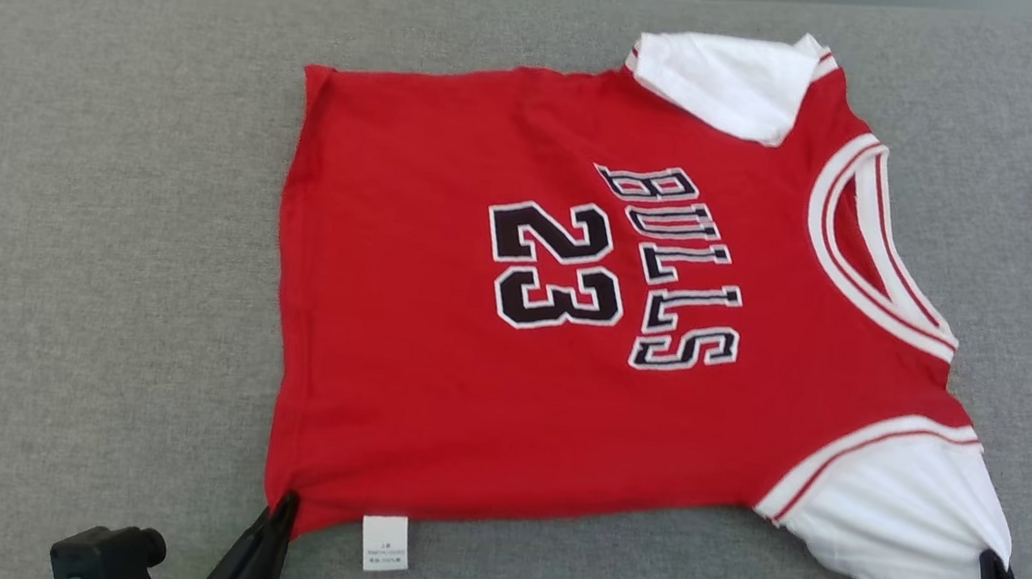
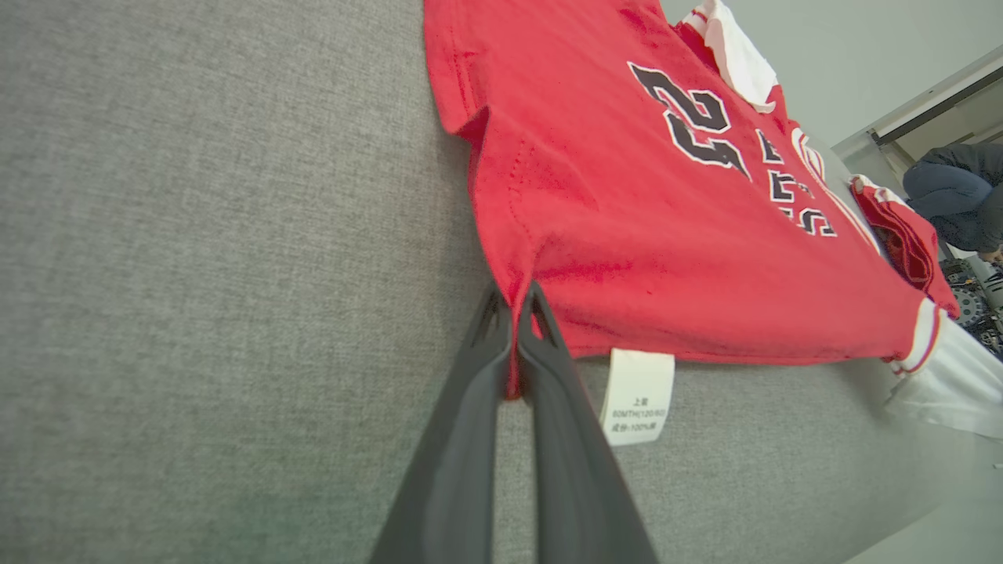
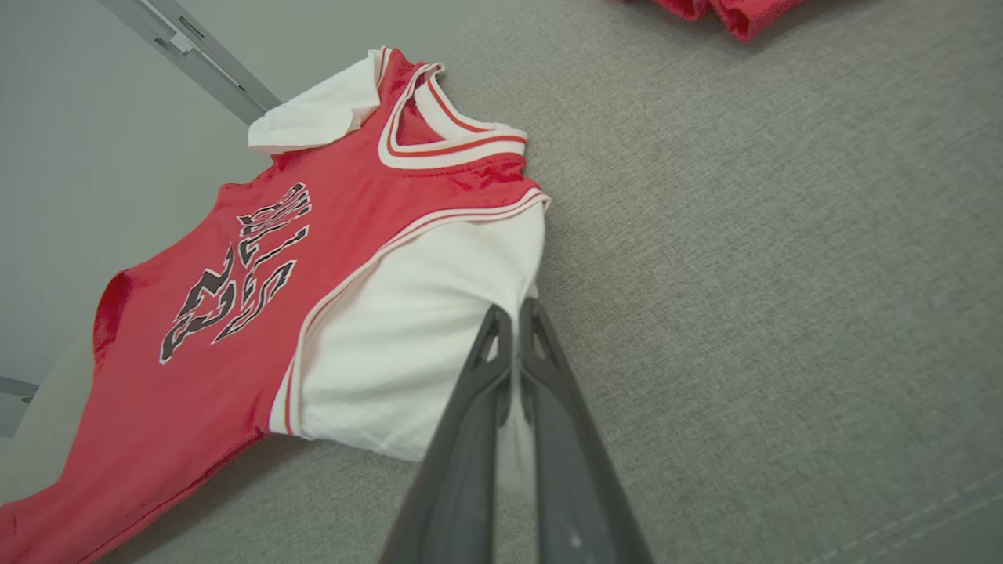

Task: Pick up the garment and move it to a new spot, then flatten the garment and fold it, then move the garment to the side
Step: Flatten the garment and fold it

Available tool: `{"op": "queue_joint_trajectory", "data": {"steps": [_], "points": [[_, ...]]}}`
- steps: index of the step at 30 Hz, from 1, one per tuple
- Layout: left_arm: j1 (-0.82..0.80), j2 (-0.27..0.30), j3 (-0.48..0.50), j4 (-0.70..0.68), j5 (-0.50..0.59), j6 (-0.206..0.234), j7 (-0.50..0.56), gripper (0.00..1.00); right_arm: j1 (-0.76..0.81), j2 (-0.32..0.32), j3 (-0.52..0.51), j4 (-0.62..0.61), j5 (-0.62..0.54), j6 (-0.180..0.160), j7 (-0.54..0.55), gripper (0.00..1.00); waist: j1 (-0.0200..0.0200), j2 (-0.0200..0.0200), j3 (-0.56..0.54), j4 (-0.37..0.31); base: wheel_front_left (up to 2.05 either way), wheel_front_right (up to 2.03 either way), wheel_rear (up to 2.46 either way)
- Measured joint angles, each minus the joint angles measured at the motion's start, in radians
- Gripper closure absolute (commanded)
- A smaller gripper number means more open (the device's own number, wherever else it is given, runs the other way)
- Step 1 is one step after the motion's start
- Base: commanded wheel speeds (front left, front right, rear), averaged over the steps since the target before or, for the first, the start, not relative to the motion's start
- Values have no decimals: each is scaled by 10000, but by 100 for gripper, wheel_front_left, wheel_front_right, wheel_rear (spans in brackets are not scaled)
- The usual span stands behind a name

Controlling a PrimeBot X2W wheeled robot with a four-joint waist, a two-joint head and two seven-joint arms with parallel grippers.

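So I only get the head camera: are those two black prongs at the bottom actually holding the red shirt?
Observer: The left one is. The left wrist view shows the left jaws shut on the jersey at its red hem corner, cloth pinched between them.
Operator: And the right?
Observer: The right wrist view shows the right jaws shut on the edge of the white sleeve.
Operator: Anyone nearby?
Observer: Yes, the left wrist view shows a person in dark clothes crouched past the folded red pile.

Print on the garment (image 1: pixel 380 392) tag (image 1: pixel 385 543) is partly readable.
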Motion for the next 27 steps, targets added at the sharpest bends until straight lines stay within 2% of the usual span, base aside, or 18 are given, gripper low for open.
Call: {"op": "queue_joint_trajectory", "data": {"steps": [3, 8, 15, 19, 20, 21, 22, 27], "points": [[89, 174, -157, -694, 42, 301, 516, 100, 80, 84, -161, 272, -90, -10, 345, 100, 0, 0, -219, 153, 0, 0, 0], [-633, 282, -205, -1336, -4, 566, 1419, 100, -1466, 13, -169, 704, -548, -10, 1325, 100, 0, 0, -202, 432, 0, 0, 0], [-2489, 525, -178, -1519, -82, 646, 2800, 100, -3596, -805, -307, 1195, -1549, -10, 2920, 100, 1, 0, 53, 674, 0, 0, 0], [-3448, 439, -372, -993, -255, 548, 3591, 100, -4514, -922, -495, 1490, -1866, -10, 3701, 100, 1, 0, 239, 847, 0, 0, 0], [-3630, 408, -420, -805, -253, 541, 3703, 98, -4707, -945, -518, 1547, -1975, -10, 3824, 72, 1, 0, 285, 881, 0, 0, 0], [-3849, 372, -466, -579, -284, 485, 3879, 55, -4949, -957, -476, 1586, -2013, -10, 3916, 0, 1, 0, 347, 915, 0, 0, 0], [-4025, 278, -476, -339, -435, 437, 4042, 0, -5217, -922, -470, 1678, -2054, -10, 3996, 0, 1, 0, 409, 941, 0, 0, 0], [-4606, 301, -516, 470, -196, 387, 4033, 0, -5957, -1014, -328, 1697, -2376, -10, 3695, 0, 1, 0, 674, 959, 0, 0, 0]]}}
